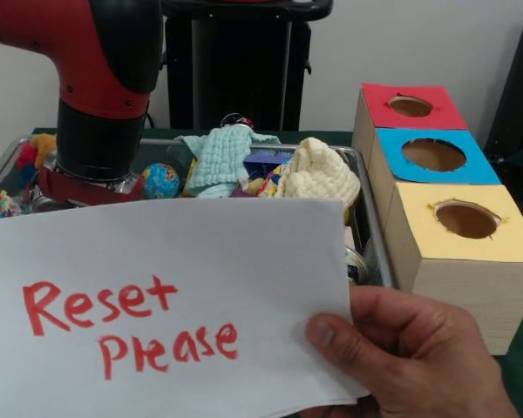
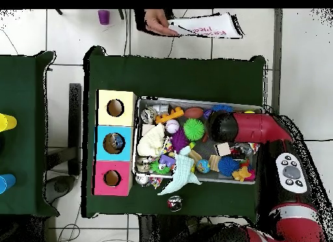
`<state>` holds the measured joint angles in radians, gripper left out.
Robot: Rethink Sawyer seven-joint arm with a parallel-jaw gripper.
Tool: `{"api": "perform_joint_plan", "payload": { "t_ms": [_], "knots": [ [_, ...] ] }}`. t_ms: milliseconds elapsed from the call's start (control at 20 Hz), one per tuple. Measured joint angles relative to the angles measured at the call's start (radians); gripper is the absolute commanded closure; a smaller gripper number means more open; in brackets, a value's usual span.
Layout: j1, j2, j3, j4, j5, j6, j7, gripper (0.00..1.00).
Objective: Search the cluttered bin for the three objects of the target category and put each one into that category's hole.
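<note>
The wire mesh bin (image 2: 195, 101) lies on the green table, full of mixed toys; its rim also shows in the front view (image 1: 372, 228). Among them are a light blue cloth (image 1: 220, 157) draped over the rim, a cream cloth (image 1: 318, 174), a blue globe ball (image 1: 160, 180) and a green spiky ball (image 2: 193, 129). My arm's end (image 1: 96, 161) hangs low over the bin's left part in the front view. The gripper under it is hidden by the paper and by the arm itself (image 2: 224, 127).
Three wooden boxes stand beside the bin, each with a hole: red top (image 1: 411, 106), blue top (image 1: 433, 155), yellow top (image 1: 466, 219). A person's hand (image 1: 401, 348) holds a white paper (image 1: 157, 296) reading "Reset Please" before the camera. A small round object (image 2: 174, 201) lies outside the bin.
</note>
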<state>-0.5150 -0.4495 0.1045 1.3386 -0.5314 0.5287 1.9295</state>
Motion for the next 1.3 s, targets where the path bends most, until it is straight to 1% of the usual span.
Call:
{"api": "perform_joint_plan", "payload": {
  "t_ms": [700,1300],
  "knots": [
    [-0.002,0.015,-0.004,0.001,0.0,-0.042,0.0,0.0],
    [-0.003,0.016,-0.004,0.001,0.0,-0.046,0.0,0.0]
  ]
}}
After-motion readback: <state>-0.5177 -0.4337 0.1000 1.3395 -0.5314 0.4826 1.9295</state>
